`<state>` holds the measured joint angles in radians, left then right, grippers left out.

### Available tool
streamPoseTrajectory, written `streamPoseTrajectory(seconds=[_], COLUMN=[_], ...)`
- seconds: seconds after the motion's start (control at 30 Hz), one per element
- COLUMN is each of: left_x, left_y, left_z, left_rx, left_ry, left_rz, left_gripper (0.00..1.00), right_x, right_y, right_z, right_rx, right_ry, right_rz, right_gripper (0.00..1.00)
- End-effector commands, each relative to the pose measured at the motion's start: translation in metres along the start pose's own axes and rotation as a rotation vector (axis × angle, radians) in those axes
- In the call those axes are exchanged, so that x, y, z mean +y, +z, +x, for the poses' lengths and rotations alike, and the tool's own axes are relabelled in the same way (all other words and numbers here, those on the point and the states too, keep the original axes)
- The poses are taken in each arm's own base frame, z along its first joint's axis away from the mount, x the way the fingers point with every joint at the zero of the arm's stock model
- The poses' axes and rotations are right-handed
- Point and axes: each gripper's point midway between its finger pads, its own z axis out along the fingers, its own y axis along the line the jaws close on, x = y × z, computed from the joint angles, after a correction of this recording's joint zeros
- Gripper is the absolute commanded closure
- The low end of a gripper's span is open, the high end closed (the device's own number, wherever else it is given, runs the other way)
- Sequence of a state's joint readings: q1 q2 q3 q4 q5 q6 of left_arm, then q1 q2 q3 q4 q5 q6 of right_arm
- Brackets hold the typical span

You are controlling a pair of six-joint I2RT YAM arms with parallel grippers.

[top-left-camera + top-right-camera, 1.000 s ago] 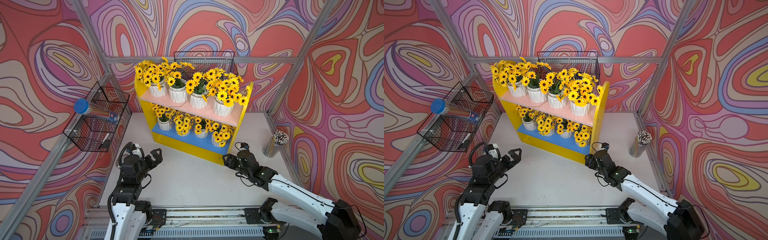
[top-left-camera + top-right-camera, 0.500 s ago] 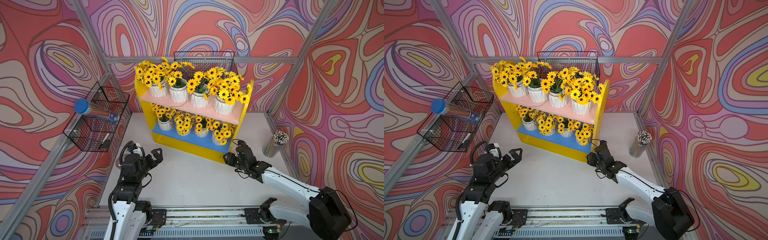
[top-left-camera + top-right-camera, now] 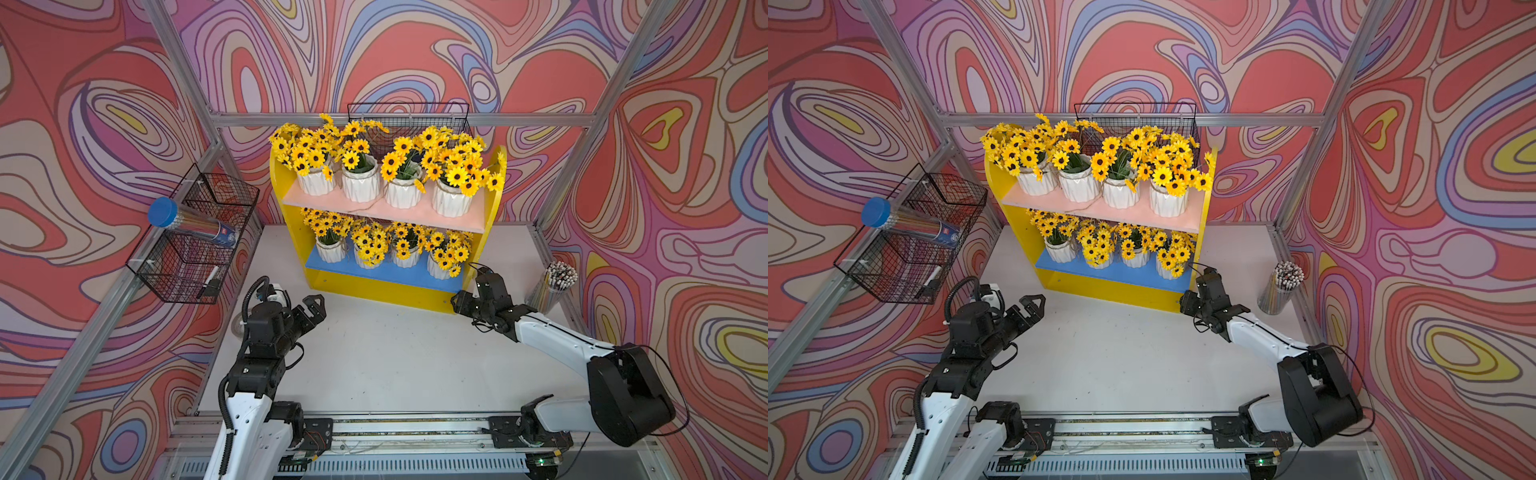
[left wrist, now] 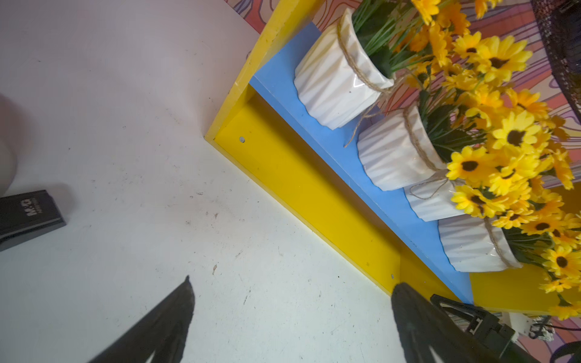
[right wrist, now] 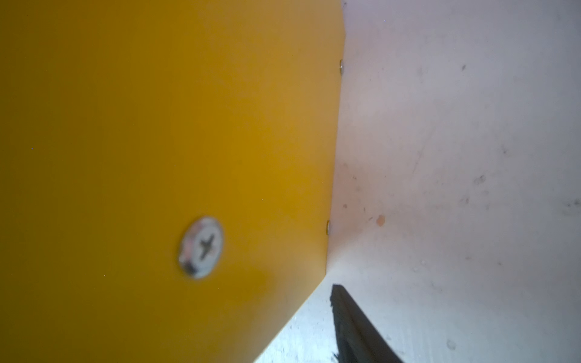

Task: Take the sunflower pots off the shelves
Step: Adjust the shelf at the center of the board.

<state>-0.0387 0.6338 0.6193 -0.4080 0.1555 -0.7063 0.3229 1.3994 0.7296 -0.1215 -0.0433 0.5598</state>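
R gripper [image 3: 469, 289] is right at the yellow side panel of the shelves [image 3: 390, 293]; I can't tell if it's clamped. L gripper [image 3: 313, 309] released, wide, empty. Risk: R arm shoves the unit and tips the sunflower pots [image 3: 361, 185], all eight on board, four per shelf. Pencil cup [image 3: 552, 286] nearby; wire basket [image 3: 195, 249] holds a blue-capped tube [image 3: 187, 222].

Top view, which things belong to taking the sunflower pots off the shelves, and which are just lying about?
Job:
sunflower pots
shelf unit

Lying about:
side wire basket
blue-capped tube in it
back wire basket
cup of pencils
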Motion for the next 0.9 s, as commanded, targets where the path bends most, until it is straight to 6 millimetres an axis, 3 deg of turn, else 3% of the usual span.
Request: streamPoseTrajectory(seconds=[0.0, 0.17, 0.47, 0.63, 0.87], left_x=[0.002, 0.011, 0.001, -0.006, -0.009], left_y=[0.001, 0.014, 0.041, 0.04, 0.022], left_z=[-0.017, -0.03, -0.051, -0.057, -0.06], left_rx=[-0.045, -0.06, -0.035, -0.02, -0.031], left_ry=[0.022, 0.031, 0.069, 0.107, 0.129], left_rz=[-0.06, -0.144, -0.154, -0.148, -0.152], left_gripper=[0.01, 0.0, 0.0, 0.01, 0.0], right_x=[-0.001, -0.004, -0.018, -0.031, -0.026], right_y=[-0.004, 0.005, 0.016, 0.017, 0.017], right_z=[-0.066, -0.087, -0.115, -0.125, -0.137], right_rx=[-0.185, -0.195, -0.213, -0.217, -0.218], right_ry=[0.012, 0.02, 0.028, 0.051, 0.027], right_rz=[0.011, 0.01, 0.022, 0.017, 0.005], right_gripper=[0.44, 0.44, 0.42, 0.42, 0.4])
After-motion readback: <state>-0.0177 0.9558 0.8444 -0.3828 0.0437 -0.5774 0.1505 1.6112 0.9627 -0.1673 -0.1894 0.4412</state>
